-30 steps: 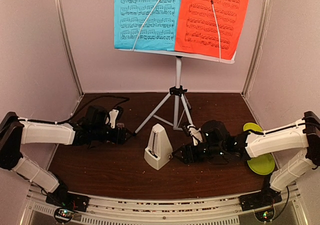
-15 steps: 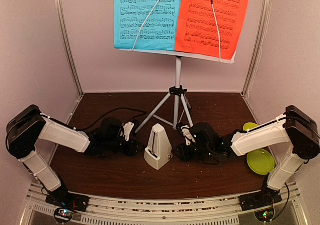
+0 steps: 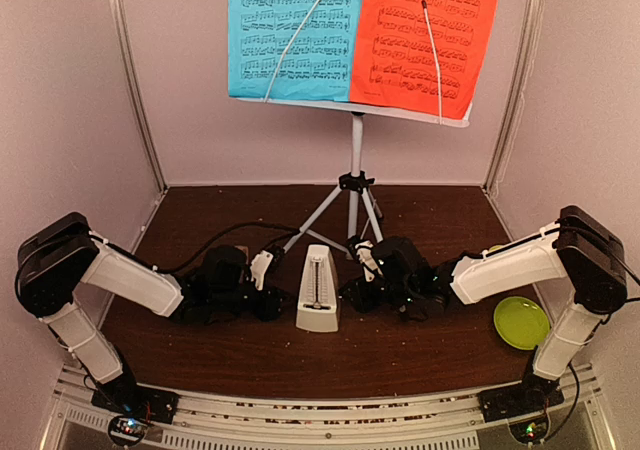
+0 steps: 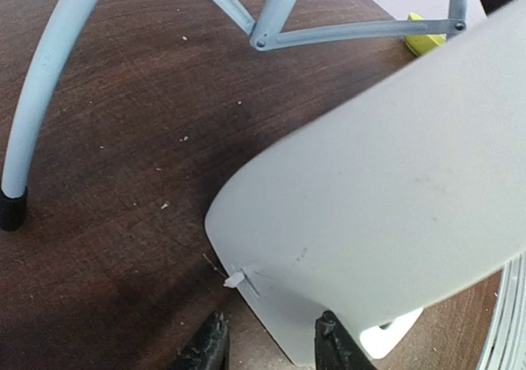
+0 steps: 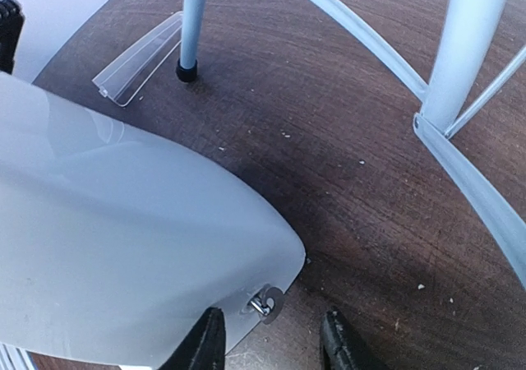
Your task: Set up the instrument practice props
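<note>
The white pyramid metronome (image 3: 318, 290) stands on the brown table between my two grippers. My left gripper (image 3: 274, 301) is open at its left side. In the left wrist view the left gripper (image 4: 275, 349) straddles the metronome's (image 4: 394, 181) lower corner. My right gripper (image 3: 351, 294) is open at the metronome's right side. In the right wrist view the right gripper (image 5: 274, 345) sits around the metronome's (image 5: 123, 247) corner with the metal winding key (image 5: 267, 302). The white stand desk (image 3: 400, 110) on tripod legs (image 3: 355, 205) holds the blue sheet (image 3: 290, 30) and the red-orange sheet (image 3: 425, 35).
A yellow-green plate (image 3: 521, 322) lies at the right front. A clear plastic strip (image 5: 140, 57) lies by a tripod foot (image 5: 188, 71). Another tripod leg (image 4: 49, 82) curves left of the metronome. Enclosure walls stand close on both sides and behind.
Both grippers have closed in on the metronome from either side. The metronome has turned and shifted slightly. The right arm has moved left, off the plate.
</note>
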`<state>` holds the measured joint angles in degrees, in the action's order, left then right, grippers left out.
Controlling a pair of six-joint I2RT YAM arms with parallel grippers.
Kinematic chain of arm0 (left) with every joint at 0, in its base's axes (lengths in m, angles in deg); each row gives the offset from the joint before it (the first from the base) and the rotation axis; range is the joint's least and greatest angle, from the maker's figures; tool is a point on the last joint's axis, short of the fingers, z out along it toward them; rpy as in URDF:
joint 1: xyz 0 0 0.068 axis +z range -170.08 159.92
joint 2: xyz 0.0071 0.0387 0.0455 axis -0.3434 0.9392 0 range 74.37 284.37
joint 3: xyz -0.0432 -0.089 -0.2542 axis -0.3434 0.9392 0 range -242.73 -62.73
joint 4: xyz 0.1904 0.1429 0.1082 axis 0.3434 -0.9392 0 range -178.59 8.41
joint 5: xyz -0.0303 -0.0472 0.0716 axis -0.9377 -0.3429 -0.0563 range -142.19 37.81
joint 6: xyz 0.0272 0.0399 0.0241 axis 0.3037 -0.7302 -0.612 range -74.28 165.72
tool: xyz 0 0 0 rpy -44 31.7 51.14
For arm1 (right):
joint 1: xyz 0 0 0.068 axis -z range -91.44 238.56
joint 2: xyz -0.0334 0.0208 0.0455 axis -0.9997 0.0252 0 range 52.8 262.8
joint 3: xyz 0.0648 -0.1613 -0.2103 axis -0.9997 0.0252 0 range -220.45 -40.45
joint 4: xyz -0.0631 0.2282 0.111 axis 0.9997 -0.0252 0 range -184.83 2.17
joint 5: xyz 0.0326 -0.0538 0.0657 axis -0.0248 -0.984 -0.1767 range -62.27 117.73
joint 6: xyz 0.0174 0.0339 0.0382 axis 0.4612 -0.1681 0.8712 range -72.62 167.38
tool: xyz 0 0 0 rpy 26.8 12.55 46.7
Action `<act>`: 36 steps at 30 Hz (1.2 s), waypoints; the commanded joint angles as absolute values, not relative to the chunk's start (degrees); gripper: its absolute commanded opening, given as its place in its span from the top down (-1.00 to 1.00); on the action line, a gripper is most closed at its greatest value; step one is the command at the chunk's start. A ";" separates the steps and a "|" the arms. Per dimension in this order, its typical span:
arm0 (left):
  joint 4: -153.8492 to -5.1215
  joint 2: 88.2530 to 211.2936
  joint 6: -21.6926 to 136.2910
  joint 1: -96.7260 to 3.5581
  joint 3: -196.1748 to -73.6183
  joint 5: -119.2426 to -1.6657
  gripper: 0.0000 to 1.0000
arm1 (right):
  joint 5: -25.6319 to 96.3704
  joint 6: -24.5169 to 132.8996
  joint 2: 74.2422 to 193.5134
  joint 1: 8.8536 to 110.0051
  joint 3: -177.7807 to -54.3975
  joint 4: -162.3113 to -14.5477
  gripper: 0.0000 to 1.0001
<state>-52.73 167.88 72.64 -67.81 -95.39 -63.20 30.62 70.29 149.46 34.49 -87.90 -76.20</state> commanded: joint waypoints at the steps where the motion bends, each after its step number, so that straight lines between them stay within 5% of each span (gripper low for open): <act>1: -45.70 166.74 74.38 -68.62 -93.45 -65.49 0.20 | 29.66 68.24 145.36 34.76 -87.36 -76.44 0.05; 10: -52.10 164.82 72.74 -67.36 -95.97 -61.01 0.09 | 36.40 66.92 134.62 33.59 -81.71 -73.73 -0.86; 12: -52.08 166.07 72.62 -67.37 -97.01 -62.07 0.10 | 37.15 67.57 134.22 32.68 -82.13 -72.93 -0.92; 27: -43.90 169.28 76.84 -67.87 -95.62 -65.13 0.11 | 29.26 73.46 140.23 29.68 -89.35 -73.06 -0.70; 36: -43.71 169.60 76.81 -68.07 -95.56 -65.01 0.12 | 24.99 74.14 142.02 29.73 -90.49 -74.54 -0.29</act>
